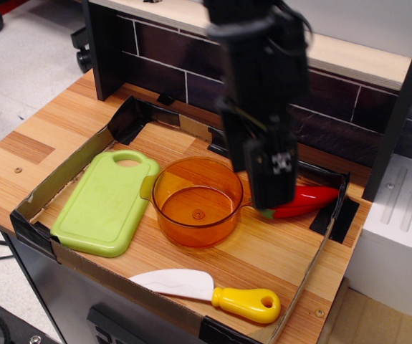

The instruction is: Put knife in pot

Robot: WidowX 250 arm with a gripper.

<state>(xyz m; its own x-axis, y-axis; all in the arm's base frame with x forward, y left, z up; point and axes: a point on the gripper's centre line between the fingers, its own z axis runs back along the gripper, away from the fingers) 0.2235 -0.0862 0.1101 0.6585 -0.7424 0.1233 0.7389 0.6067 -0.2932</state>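
The knife (213,292), with a white curved blade and a yellow handle, lies flat at the front edge of the cardboard tray, handle to the right. The transparent orange pot (197,202) stands upright and empty in the middle of the tray. My black gripper (257,186) hangs above the tray, just right of the pot's rim and in front of the red chili, well behind the knife. Its two fingers stand apart and hold nothing. It is blurred by motion.
A light-green cutting board (105,204) lies left of the pot. A red chili pepper toy (304,201) lies right of the pot, partly hidden by the gripper. The low cardboard tray wall (48,188) rings everything. A dark tiled wall (177,64) stands behind.
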